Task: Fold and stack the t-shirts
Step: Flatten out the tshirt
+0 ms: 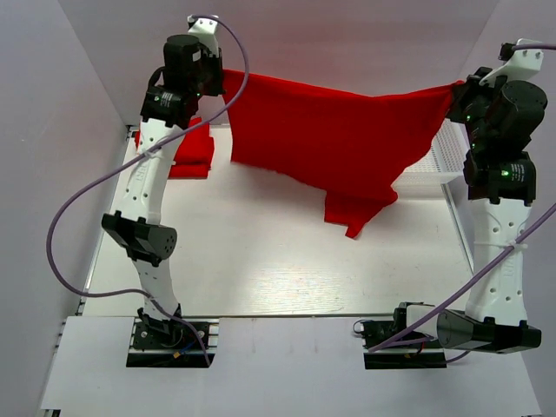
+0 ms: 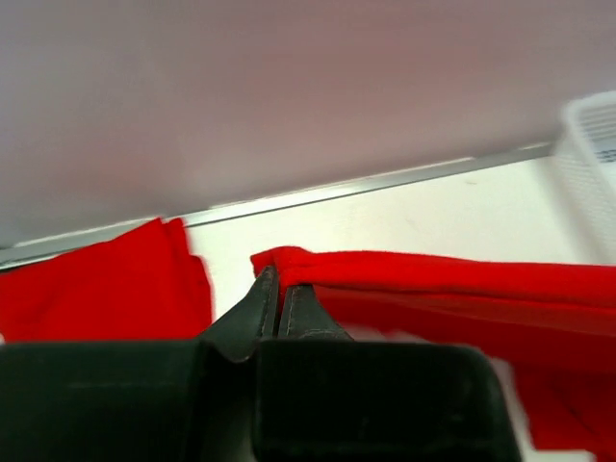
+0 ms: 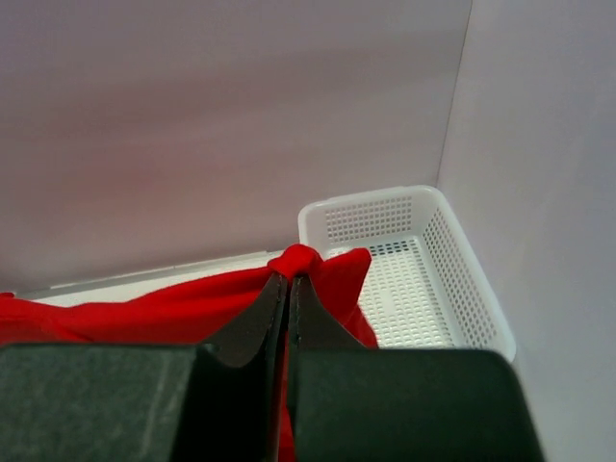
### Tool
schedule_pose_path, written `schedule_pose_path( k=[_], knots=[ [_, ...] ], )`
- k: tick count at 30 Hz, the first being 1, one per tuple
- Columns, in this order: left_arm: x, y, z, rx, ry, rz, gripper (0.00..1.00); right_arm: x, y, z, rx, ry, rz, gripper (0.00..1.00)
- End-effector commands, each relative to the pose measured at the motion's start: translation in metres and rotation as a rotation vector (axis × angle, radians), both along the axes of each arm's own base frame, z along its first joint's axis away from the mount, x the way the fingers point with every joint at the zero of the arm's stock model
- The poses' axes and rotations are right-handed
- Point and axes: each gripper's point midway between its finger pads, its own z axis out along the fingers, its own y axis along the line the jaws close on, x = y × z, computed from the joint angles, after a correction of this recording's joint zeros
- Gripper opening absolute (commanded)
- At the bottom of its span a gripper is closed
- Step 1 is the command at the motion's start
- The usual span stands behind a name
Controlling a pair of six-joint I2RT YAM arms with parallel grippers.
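A red t-shirt (image 1: 330, 143) hangs stretched in the air between my two grippers, its lower part drooping toward the table at mid right. My left gripper (image 1: 222, 80) is shut on its left top corner; the pinched hem shows in the left wrist view (image 2: 277, 274). My right gripper (image 1: 459, 87) is shut on its right top corner, bunched at the tips in the right wrist view (image 3: 289, 274). A folded red t-shirt (image 1: 193, 152) lies on the table at the back left, partly behind my left arm, and shows in the left wrist view (image 2: 96, 279).
A white perforated basket (image 1: 439, 165) stands at the back right corner, partly behind the hanging shirt; the right wrist view shows it empty (image 3: 423, 279). Walls close the table at the back and both sides. The white table (image 1: 261, 261) lies below.
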Motion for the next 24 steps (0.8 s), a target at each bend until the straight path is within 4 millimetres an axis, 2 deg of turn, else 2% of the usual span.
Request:
schedule_pose_path(
  k=[1, 4, 5, 7, 8, 9, 11, 12, 13, 14, 15, 16, 17, 18, 20, 21, 24],
  knots=[
    [-0.073, -0.025, 0.081, -0.158, -0.122, -0.195, 0.00, -0.016, -0.008, 0.030, -0.041, -0.090, -0.040, 0.00],
    [-0.101, -0.006, 0.105, -0.153, -0.175, -0.151, 0.00, -0.039, -0.018, 0.048, -0.048, -0.121, -0.105, 0.00],
    [-0.126, 0.003, 0.131, -0.159, -0.239, -0.155, 0.00, -0.052, -0.021, 0.053, -0.046, -0.134, -0.123, 0.00],
    [-0.148, 0.015, 0.147, -0.168, -0.279, -0.137, 0.00, -0.067, -0.024, 0.067, -0.038, -0.161, -0.146, 0.00],
    [-0.160, 0.023, 0.159, -0.166, -0.312, -0.118, 0.00, -0.074, -0.024, 0.067, -0.038, -0.152, -0.149, 0.00],
    [-0.183, 0.032, 0.174, -0.166, -0.356, -0.111, 0.00, -0.086, -0.026, 0.079, -0.036, -0.182, -0.163, 0.00],
    [-0.205, 0.043, 0.190, -0.178, -0.398, -0.095, 0.00, -0.111, -0.027, 0.099, -0.030, -0.225, -0.177, 0.00],
    [-0.226, 0.050, 0.202, -0.189, -0.434, -0.096, 0.00, -0.123, -0.029, 0.104, -0.028, -0.240, -0.193, 0.00],
    [-0.239, 0.055, 0.210, -0.196, -0.456, -0.096, 0.00, -0.135, -0.029, 0.111, -0.027, -0.261, -0.199, 0.00],
    [-0.253, 0.058, 0.217, -0.203, -0.481, -0.107, 0.00, -0.154, -0.030, 0.129, -0.021, -0.314, -0.210, 0.00],
    [-0.268, 0.057, 0.223, -0.209, -0.506, -0.139, 0.00, -0.164, -0.030, 0.132, -0.021, -0.324, -0.216, 0.00],
    [-0.283, 0.057, 0.229, -0.212, -0.531, -0.175, 0.00, -0.187, -0.029, 0.142, -0.021, -0.372, -0.219, 0.00],
    [-0.311, 0.061, 0.242, -0.224, -0.587, -0.206, 0.00, -0.201, -0.029, 0.152, -0.021, -0.410, -0.219, 0.00],
    [-0.326, 0.063, 0.249, -0.248, -0.614, -0.224, 0.00, -0.223, -0.027, 0.159, -0.018, -0.453, -0.215, 0.00],
    [-0.356, 0.066, 0.257, -0.255, -0.663, -0.263, 0.00, -0.247, -0.026, 0.171, -0.018, -0.514, -0.218, 0.00],
    [-0.368, 0.070, 0.264, -0.261, -0.693, -0.264, 0.00, -0.262, -0.023, 0.177, -0.020, -0.548, -0.207, 0.00],
    [-0.384, 0.074, 0.270, -0.277, -0.720, -0.276, 0.00, -0.298, -0.022, 0.194, -0.017, -0.639, -0.217, 0.00]
  ],
)
